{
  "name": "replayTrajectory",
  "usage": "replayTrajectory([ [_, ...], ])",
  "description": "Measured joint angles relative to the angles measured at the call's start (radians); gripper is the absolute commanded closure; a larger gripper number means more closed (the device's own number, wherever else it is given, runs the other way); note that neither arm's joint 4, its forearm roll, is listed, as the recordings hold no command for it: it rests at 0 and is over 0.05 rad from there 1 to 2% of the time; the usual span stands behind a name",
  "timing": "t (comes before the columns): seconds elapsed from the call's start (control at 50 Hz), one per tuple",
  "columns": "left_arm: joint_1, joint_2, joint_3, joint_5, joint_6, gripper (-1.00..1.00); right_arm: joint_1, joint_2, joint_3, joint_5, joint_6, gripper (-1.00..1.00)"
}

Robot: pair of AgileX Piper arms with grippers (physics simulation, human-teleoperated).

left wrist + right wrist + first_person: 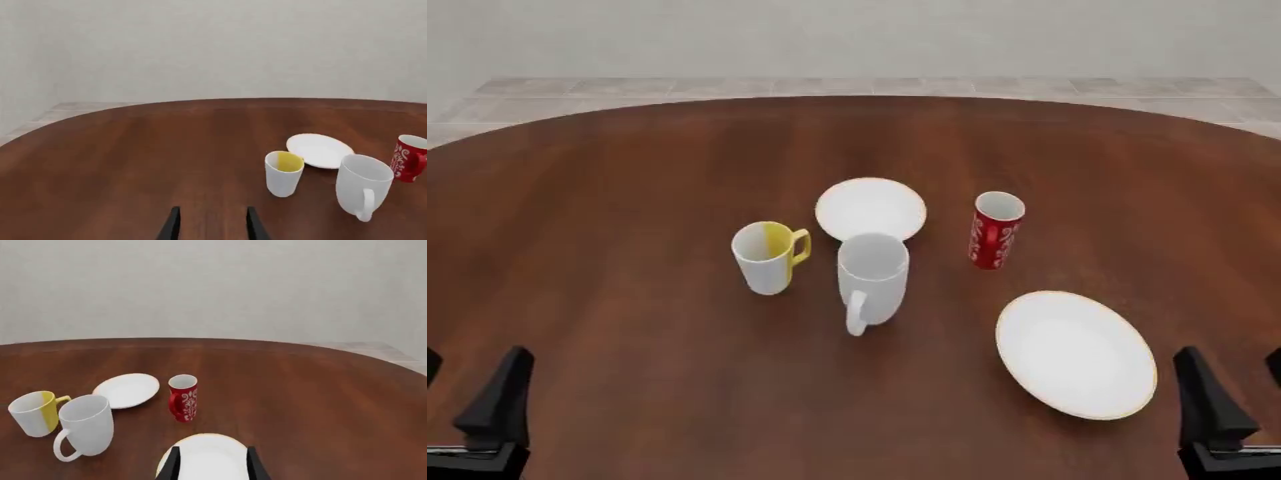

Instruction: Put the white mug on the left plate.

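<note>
- The white mug (873, 277) stands upright near the middle of the table (627, 200), its handle turned toward the arms' side. The left plate (872, 208) lies just behind it, so close that the mug's rim overlaps the plate's near edge in the front view; I cannot tell whether they touch.
- Both arms hang back at the near edge. The left gripper (210, 225) and the right gripper (210, 464) each show two dark fingers with a clear gap between them, holding nothing.
- The step in hand looks like the reach for the mug; nothing is grasped yet.
- The yellow-lined mug (769, 256) sits just left of the white mug and the red cup (997, 229) to its right, so a straight approach from the front, down the gap, seems safest.
- Pinching the mug's wall or its handle looks workable; the handle faces the arms.
- The carry is short: lift clear of the plate's rim, move a little farther away, and lower centred.
- The larger plate (1077, 353) lies near the right arm and is best avoided.
</note>
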Motion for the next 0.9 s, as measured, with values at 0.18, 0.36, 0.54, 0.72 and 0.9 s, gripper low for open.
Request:
replayTrajectory([
  [0.18,0.001,0.001,0.000,0.001,-0.002,-1.00,0.000,0.005,-0.005,0.004,0.000,-1.00],
  [0.36,0.003,0.001,0.000,0.005,-0.003,-1.00,0.001,0.008,-0.010,0.007,0.000,-1.00],
  [0.54,0.006,0.002,0.000,0.005,-0.001,-1.00,0.001,0.010,-0.010,0.005,-0.001,-1.00],
  [0.72,-0.011,0.029,-0.035,0.016,-0.003,-1.00,0.003,0.009,-0.011,0.008,-0.002,-1.00],
  [0.9,-0.052,0.127,-0.105,0.014,-0.039,-1.00,0.004,0.007,-0.016,0.016,-0.004,-1.00],
])
